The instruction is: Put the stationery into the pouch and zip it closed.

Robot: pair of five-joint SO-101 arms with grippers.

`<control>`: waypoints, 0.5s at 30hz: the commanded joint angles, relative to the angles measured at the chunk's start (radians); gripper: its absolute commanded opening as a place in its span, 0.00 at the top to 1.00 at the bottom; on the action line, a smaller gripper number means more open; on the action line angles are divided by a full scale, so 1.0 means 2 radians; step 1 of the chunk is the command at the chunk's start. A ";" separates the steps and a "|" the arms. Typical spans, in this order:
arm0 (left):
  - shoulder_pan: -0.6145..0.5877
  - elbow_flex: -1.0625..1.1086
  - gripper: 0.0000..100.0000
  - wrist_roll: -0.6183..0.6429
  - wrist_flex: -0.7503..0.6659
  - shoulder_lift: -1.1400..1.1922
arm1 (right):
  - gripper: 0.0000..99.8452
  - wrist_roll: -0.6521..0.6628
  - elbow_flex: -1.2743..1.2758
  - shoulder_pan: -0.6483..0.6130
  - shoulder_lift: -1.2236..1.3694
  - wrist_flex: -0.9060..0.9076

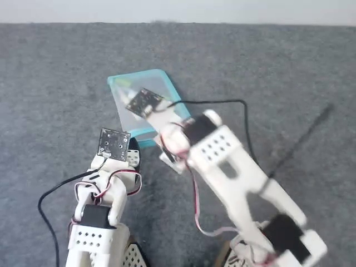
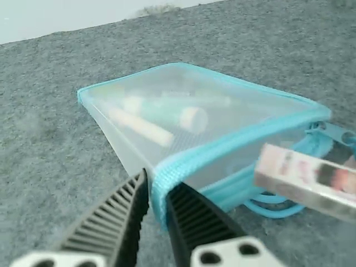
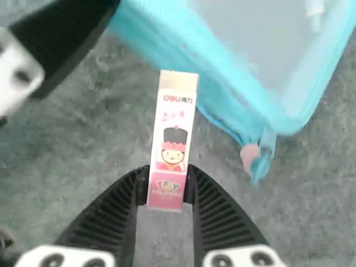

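Note:
A translucent pouch (image 1: 158,83) with teal trim lies on the grey carpet. Several pens and sticks (image 2: 161,119) lie inside it. My left gripper (image 2: 157,203) is shut on the pouch's teal edge (image 2: 222,150) at the near corner. My right gripper (image 3: 165,192) is shut on a pink and white eraser (image 3: 172,133), which also appears as a blurred eraser (image 2: 306,178) beside the pouch's mouth. The eraser's far end reaches the teal rim of the pouch (image 3: 261,61). The zip pull (image 3: 258,158) hangs off the pouch's corner, close to the eraser.
Grey carpet (image 1: 289,72) covers the table on every side. A black cable (image 1: 222,102) runs from the right arm across the carpet beside the pouch. The left gripper (image 3: 50,44) sits close to the eraser in the right wrist view.

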 commanded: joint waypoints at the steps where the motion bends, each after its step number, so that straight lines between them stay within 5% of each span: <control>1: 0.008 -0.004 0.99 -0.008 -0.018 0.000 | 0.99 -0.011 -0.088 0.026 0.069 0.004; 15: 0.008 -0.004 0.99 -0.008 -0.017 0.000 | 0.98 -0.064 -0.328 0.049 0.231 0.072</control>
